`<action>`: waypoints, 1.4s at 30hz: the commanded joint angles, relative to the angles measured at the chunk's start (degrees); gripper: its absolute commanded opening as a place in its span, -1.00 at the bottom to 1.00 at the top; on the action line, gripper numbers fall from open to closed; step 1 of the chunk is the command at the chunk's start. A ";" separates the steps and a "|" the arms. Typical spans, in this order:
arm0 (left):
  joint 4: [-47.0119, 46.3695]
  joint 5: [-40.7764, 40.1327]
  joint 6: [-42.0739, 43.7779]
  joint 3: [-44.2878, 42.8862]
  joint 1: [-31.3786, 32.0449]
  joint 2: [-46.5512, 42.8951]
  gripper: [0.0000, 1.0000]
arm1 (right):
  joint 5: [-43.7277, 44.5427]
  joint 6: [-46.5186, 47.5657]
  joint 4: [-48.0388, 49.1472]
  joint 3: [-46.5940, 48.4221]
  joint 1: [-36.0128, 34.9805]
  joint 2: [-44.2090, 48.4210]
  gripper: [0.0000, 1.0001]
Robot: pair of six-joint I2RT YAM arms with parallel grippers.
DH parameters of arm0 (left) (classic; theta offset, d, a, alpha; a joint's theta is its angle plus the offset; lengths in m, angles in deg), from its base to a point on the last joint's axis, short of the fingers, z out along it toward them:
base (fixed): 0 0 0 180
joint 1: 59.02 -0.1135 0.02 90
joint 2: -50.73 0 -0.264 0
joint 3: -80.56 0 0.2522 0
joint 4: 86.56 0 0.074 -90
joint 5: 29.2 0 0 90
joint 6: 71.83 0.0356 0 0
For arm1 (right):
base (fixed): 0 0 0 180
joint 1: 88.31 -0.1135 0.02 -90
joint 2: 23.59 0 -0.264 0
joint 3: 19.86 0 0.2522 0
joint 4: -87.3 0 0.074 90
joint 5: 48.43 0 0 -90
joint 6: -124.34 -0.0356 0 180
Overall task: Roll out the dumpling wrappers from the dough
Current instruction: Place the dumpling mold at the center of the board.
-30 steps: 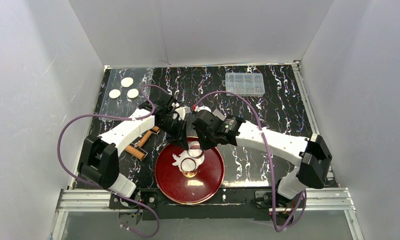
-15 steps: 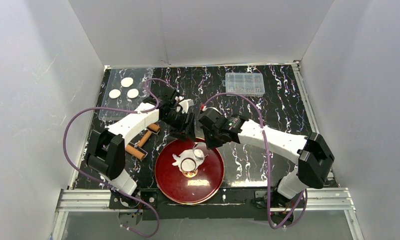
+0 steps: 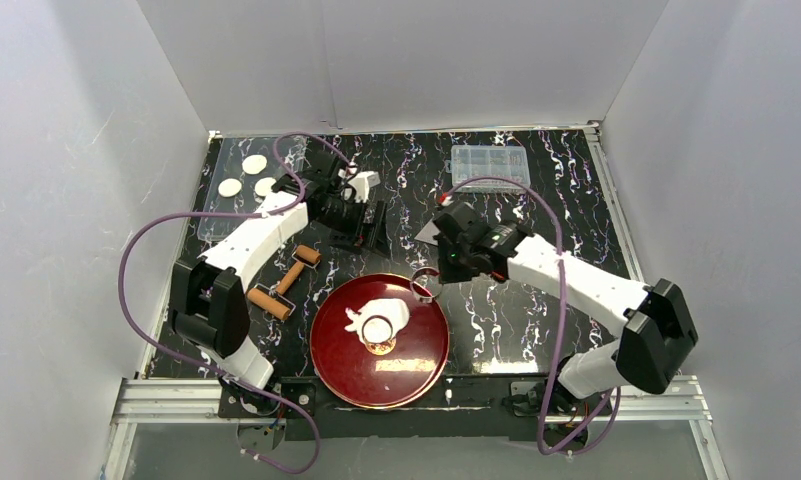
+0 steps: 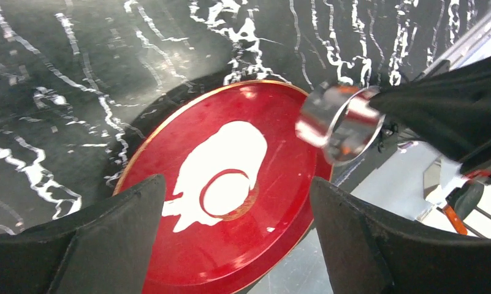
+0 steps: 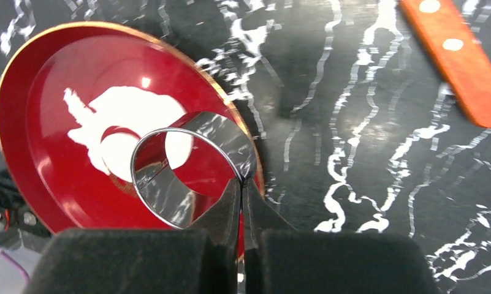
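Now the soft white ragged-edged dough (image 4: 230, 147) lies flat near the middle of the round glossy red plate (image 3: 421, 350), which sits on the black white-veined desk (image 3: 536, 210) just ahead of the arm bases. 1 neat round disc (image 4: 225, 193) sits within the dough's near part, outlined by a thin ring of bare red plate.

The right pincer (image 5: 243, 190) is pinched tight on the wall of a shiny metal ring cutter (image 5: 166, 196), held over the plate's far right rim, clear of the dough. The left pincer (image 4: 236, 182) stands wide and holds nothing, above the desk beyond the plate.

3 thin white round dumpling wrappers (image 3: 254, 163) lie close together at the desk's far left corner. A brown wooden roller (image 3: 272, 301) rests left of the plate, and a clear plastic compartment box (image 3: 490, 167) sits at the far side.
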 commanded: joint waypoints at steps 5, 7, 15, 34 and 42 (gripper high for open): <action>3.24 -4.44 6.13 0.98 -4.19 -3.84 0.84 | -1.18 1.37 -0.08 -7.97 11.29 7.20 -0.97; 2.55 -4.37 6.08 1.98 -4.41 -4.36 0.85 | -1.04 1.50 0.74 -9.07 12.68 6.87 -0.97; 2.17 -4.08 6.25 2.91 -4.51 -4.83 0.96 | -3.53 1.04 5.37 -10.10 15.39 0.94 -0.97; 1.57 -2.40 6.97 2.98 -4.57 -4.52 0.97 | -15.56 19.94 2.48 -5.78 25.27 5.12 0.59; 2.01 -2.51 7.88 3.81 -4.71 -6.18 0.97 | -3.10 38.89 -6.44 2.92 26.36 -11.37 0.71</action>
